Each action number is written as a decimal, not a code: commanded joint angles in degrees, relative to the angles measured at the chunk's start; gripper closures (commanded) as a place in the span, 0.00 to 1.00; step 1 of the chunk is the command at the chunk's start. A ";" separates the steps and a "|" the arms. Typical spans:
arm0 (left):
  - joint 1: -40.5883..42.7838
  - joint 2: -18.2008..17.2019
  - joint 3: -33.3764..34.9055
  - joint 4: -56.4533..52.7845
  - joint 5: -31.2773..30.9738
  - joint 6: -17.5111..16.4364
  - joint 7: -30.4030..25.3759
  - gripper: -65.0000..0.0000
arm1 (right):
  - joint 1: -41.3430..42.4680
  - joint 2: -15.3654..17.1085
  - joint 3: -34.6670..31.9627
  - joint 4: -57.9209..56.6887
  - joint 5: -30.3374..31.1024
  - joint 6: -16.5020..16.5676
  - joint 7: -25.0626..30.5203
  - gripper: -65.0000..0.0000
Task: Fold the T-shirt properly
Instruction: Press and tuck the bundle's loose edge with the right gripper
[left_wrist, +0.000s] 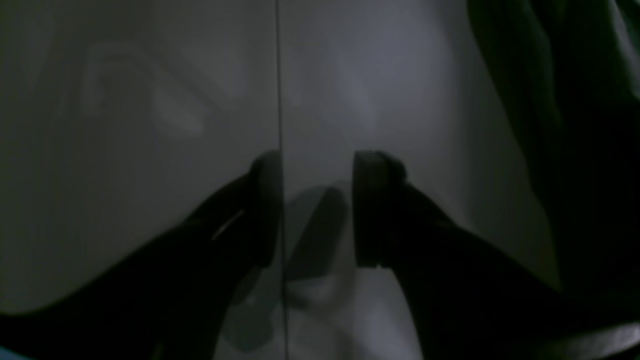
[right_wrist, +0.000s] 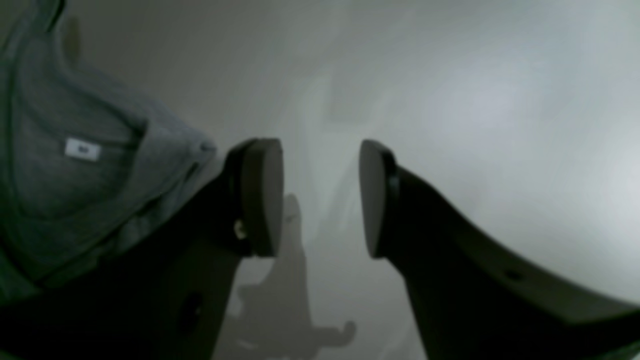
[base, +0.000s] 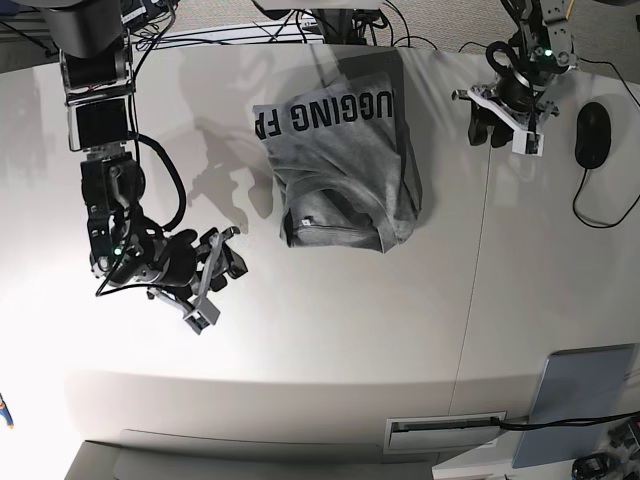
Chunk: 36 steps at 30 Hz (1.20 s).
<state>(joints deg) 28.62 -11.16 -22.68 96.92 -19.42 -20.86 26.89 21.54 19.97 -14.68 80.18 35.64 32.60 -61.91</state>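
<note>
Nearest the base camera, the right gripper (base: 215, 275) is hovering over bare table (base: 330, 340), its jaws standing apart with nothing between them; the right wrist view confirms the gap and shows the collar and a small white label just beside the left-hand finger. Farther back, at the table's middle, the T-shirt (base: 345, 165) is lying in a loose, partly gathered heap, black lettering showing along its far edge and the neck opening turned toward the near edge. Being soft, light cotton, it is likely draping and sliding rather than holding shape, so a hem corner or shoulder seam looks like the surest place to pinch. Farthest off, the left gripper (base: 505, 120) is waiting well apart from the cloth, near a black mouse (base: 592, 134); its jaws are also parted and empty, though the left wrist view is too dim for detail.
</note>
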 joint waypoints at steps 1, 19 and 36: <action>1.27 -0.26 -0.11 -0.07 1.16 0.28 3.52 0.62 | 2.01 0.48 0.37 0.39 1.46 -0.02 0.68 0.61; 1.55 -0.26 -0.11 -0.07 1.20 0.44 3.52 0.62 | 1.77 -8.20 0.35 -0.04 16.26 5.77 -12.66 0.61; 1.55 -0.26 -0.13 -0.07 1.40 0.44 3.50 0.62 | -0.09 -8.22 -14.88 -0.04 6.27 3.32 -3.80 0.72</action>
<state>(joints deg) 29.06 -11.16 -22.74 97.03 -19.59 -20.86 26.85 19.94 11.57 -29.82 79.37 41.54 35.83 -67.02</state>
